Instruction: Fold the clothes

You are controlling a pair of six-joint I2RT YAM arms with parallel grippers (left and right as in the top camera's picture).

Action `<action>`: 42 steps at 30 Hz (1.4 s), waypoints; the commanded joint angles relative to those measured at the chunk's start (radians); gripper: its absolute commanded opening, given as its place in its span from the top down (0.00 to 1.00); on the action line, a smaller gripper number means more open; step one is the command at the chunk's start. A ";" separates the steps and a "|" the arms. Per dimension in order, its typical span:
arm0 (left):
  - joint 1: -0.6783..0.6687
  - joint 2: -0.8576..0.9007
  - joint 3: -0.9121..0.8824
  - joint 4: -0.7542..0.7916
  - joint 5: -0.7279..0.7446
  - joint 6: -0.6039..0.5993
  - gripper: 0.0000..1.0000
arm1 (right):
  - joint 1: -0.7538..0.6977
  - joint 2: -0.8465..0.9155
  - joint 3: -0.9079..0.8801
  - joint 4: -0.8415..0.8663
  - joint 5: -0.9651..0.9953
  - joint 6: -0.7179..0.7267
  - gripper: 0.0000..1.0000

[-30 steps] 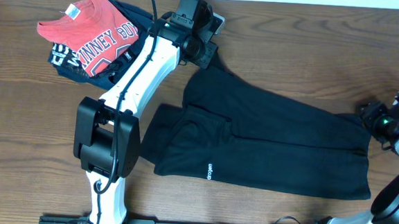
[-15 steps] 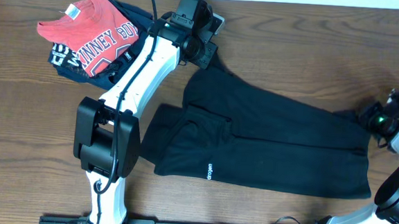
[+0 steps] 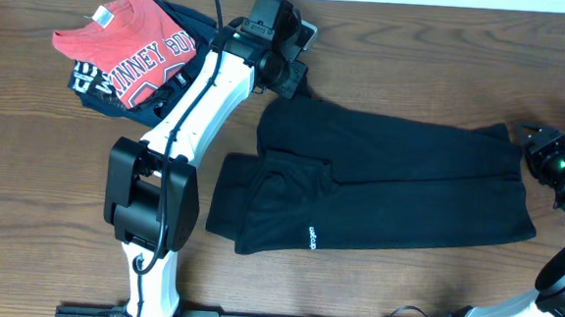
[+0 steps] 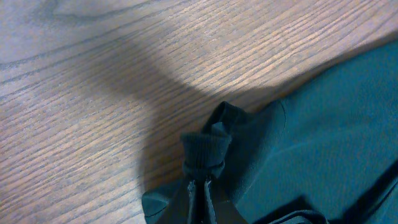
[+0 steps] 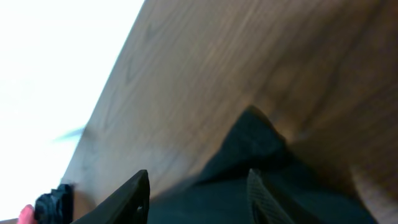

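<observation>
The black T-shirt lies spread across the middle of the table, its small white logo near the front edge. My left gripper is at the shirt's far left corner. In the left wrist view it is shut on a bunched fold of the black fabric. My right gripper sits at the shirt's far right corner. In the right wrist view it is open, its fingers apart over the black cloth, gripping nothing.
A red T-shirt with white lettering lies on a navy garment at the far left. The left arm's white links and black base stand left of the black shirt. The table's back edge runs close behind the left gripper.
The shirt's right end has swung toward the far side and the cloth now lies straighter and flatter. My right gripper moved a little up and right. The left gripper stayed put.
</observation>
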 commanded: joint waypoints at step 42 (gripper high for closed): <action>0.003 0.005 0.008 -0.018 -0.006 0.017 0.94 | 0.124 0.086 0.008 -0.029 0.435 -0.217 0.60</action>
